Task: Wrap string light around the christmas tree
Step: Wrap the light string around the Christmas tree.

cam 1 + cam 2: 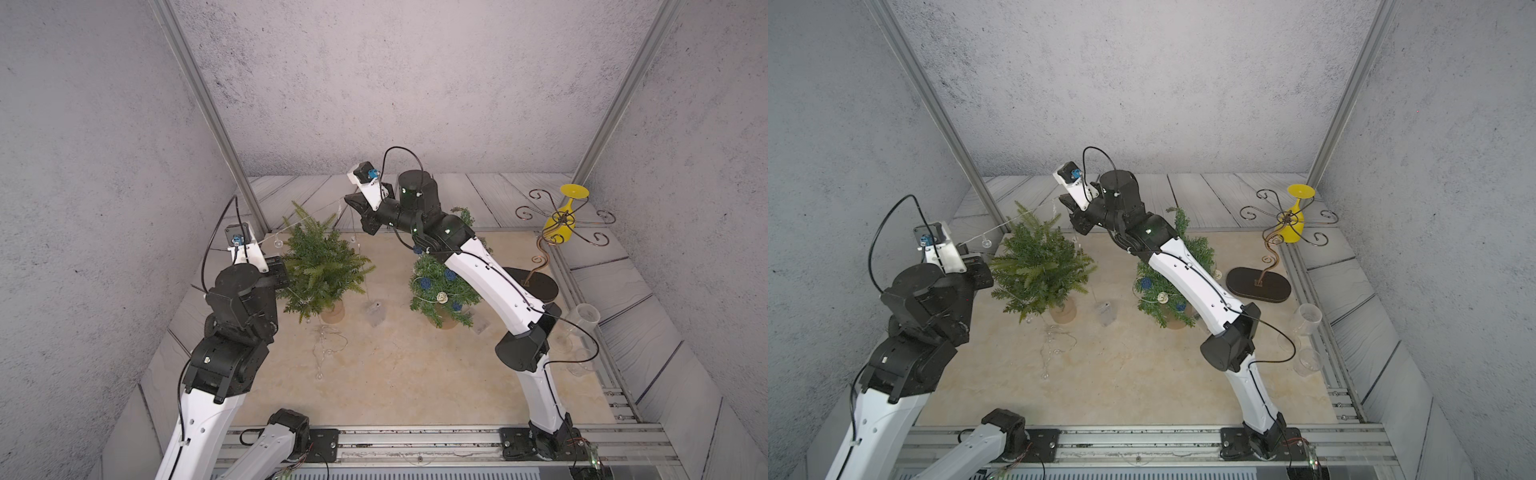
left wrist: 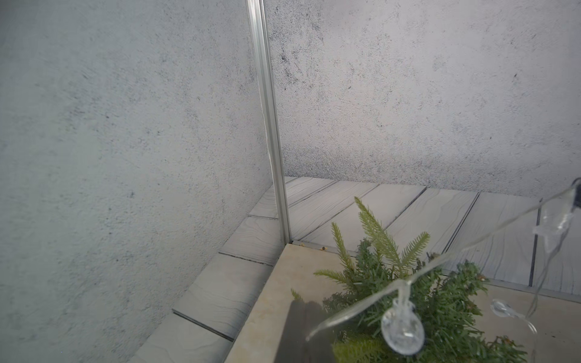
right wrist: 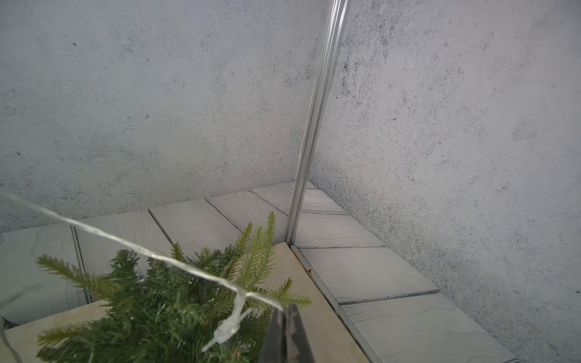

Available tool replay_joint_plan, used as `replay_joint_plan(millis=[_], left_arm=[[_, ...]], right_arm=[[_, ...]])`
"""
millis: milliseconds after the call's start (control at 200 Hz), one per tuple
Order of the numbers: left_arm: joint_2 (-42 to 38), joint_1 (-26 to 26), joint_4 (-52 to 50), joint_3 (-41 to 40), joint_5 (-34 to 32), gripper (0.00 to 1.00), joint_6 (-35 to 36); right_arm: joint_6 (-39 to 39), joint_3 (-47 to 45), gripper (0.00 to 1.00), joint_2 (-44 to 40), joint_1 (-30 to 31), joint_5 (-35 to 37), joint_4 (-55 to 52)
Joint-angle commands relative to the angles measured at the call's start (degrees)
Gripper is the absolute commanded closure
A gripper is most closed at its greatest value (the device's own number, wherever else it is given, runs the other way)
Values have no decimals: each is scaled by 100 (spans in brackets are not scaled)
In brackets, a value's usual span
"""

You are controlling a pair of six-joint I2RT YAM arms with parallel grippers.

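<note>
Left fingers (image 2: 301,333) and right fingers (image 3: 300,345) pinch wiry string light (image 2: 402,330) (globe bulbs) above tree (image 1: 324,266).

The left arm (image 1: 199,419) and right arm (image 1: 490,278) share curved white shells between bulky black joints. Thin black cables (image 1: 400,147) loop to white wrist camera mounts (image 1: 249,251) with blue connectors (image 1: 237,240); green lights (image 1: 405,192) dot the right arm.

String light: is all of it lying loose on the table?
No, a strand of the string light stretches between the left gripper and right gripper, across the Christmas tree top.
</note>
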Motion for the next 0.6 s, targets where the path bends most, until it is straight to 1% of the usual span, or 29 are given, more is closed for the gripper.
replay_joint_plan(millis=[0,90,190,290,405,500,535,595], left_arm=[[274,51,-98,494,-456,100,343],[627,163,-142,739,-658,100,482],[903,519,-166,855,-434,100,468],[1200,935,-306,990,-422,100,368],[1589,1484,-473,1121,52,100,113],[1875,1736,-526,1147,297,100,42],[1951,1825,-569,1176,438,100,-13],[2037,1915,-644,1201,483,100,-69]], right_arm=[[180,172,100,430,-97,276,273],[288,151,100,553,-105,286,446],[402,-90,100,558,-99,175,629],[513,-263,100,547,-101,86,745],[613,-291,100,639,-99,-110,756],[643,-287,100,745,-106,-100,749],[651,-285,98,780,-101,-108,740],[640,-218,95,861,-103,-172,673]])
